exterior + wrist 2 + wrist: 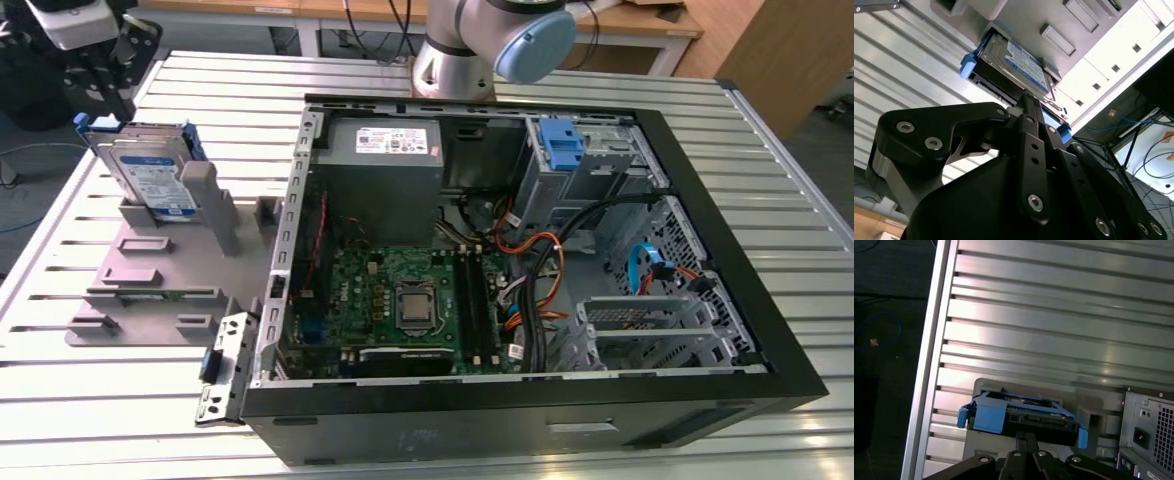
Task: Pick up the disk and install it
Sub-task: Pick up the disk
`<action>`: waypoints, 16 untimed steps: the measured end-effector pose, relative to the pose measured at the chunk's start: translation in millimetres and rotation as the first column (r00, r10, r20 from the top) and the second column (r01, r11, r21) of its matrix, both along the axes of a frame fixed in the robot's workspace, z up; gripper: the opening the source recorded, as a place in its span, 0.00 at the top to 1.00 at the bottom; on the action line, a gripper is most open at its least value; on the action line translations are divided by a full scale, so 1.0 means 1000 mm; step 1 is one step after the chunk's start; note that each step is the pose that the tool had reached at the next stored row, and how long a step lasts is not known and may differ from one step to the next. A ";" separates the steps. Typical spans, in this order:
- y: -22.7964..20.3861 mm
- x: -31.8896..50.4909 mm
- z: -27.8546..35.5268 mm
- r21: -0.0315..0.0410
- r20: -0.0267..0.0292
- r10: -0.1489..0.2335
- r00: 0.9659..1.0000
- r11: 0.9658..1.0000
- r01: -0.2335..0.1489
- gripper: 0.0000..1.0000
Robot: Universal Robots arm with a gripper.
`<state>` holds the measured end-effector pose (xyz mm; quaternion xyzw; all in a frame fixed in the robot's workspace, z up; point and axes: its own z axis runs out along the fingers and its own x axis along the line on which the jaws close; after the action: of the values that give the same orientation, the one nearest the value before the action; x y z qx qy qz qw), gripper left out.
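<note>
The pick-up step is in hand. The flat rectangular silver disk (144, 170), framed by its blue plastic carrier, stands on edge in a grey plastic holder (147, 290) on the ribbed metal table (80, 420), beside the open black computer case (694, 415). The black gripper (1026, 100) is drawn narrow, with its tips at the disk's upper edge. Whether it pinches the carrier I cannot tell. Lifting calls for a firm hold and a straight pull out of the slot.
</note>
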<state>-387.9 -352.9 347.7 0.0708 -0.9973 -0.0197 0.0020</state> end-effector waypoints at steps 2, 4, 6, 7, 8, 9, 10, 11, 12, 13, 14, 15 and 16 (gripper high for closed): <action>0.0000 0.0000 -0.0001 0.000 0.000 0.036 0.999 0.999 -0.036 0.89; 0.0000 0.0000 -0.0002 0.000 0.000 0.073 0.997 0.997 -0.073 0.89; 0.0000 0.0000 -0.0004 0.000 0.000 0.109 0.994 0.994 -0.109 0.89; 0.0000 0.0000 -0.0005 0.000 0.000 0.127 0.992 0.992 -0.127 0.89; 0.0000 0.0000 -0.0006 0.000 0.000 0.144 0.990 0.990 -0.144 0.89; 0.0000 0.0000 -0.0006 0.000 0.000 0.163 0.987 0.987 -0.163 0.89; 0.0000 0.0000 -0.0007 0.000 0.000 0.182 0.983 0.983 -0.182 0.89; 0.0000 0.0000 -0.0008 0.000 0.000 0.199 0.980 0.980 -0.199 0.89; 0.0000 0.0000 -0.0009 0.000 0.000 0.217 0.976 0.976 -0.217 0.89; 0.0000 0.0000 -0.0009 0.000 0.000 0.234 0.972 0.972 -0.234 0.89; 0.0000 0.0000 -0.0010 0.000 0.000 0.251 0.968 0.968 -0.251 0.89; 0.0000 0.0000 -0.0011 0.000 0.000 0.269 0.963 0.963 -0.269 0.89; 0.0000 0.0000 -0.0011 0.000 0.000 0.287 0.958 0.958 -0.287 0.89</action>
<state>-387.9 -352.9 346.6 0.2149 -0.9764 -0.0192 0.0049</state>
